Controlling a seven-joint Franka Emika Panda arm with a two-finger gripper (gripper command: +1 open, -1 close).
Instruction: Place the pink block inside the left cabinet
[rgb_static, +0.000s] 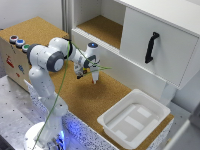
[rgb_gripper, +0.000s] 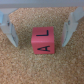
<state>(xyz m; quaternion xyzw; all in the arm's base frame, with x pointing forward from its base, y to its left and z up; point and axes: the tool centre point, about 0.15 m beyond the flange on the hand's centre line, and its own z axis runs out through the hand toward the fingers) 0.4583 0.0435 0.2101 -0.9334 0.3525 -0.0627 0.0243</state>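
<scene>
The pink block (rgb_gripper: 42, 40) lies on the cork-brown desk (rgb_static: 85, 95), directly under the gripper (rgb_static: 94, 80). In the wrist view it sits between the two fingers (rgb_gripper: 10, 35), with a clear strip of cork showing on each side of it, so neither finger touches it. The jaws stand wide apart, wider than the block, and hold nothing. The block's upper face carries a dark letter, an "L", and a side face an "A". It rests flat, its edges roughly square to the line between the fingers.

In the exterior view the gripper points straight down at the desk, in front of the left cabinet (rgb_static: 100, 27), near that cabinet's white lower front edge. The block itself cannot be made out in that view; the fingers and arm stand in front of the spot. Whether the fingertips reach the cork cannot be told from either view.

The left cabinet is open, with white walls and a cork-brown floor, and nothing can be seen on that floor. Beside it, toward the exterior view's right, is the compartment closed by a white door (rgb_static: 157, 50) with a black handle (rgb_static: 151, 47). A white plastic tray (rgb_static: 112, 121) sits on the desk well away from the left cabinet, toward the exterior view's lower right.
</scene>
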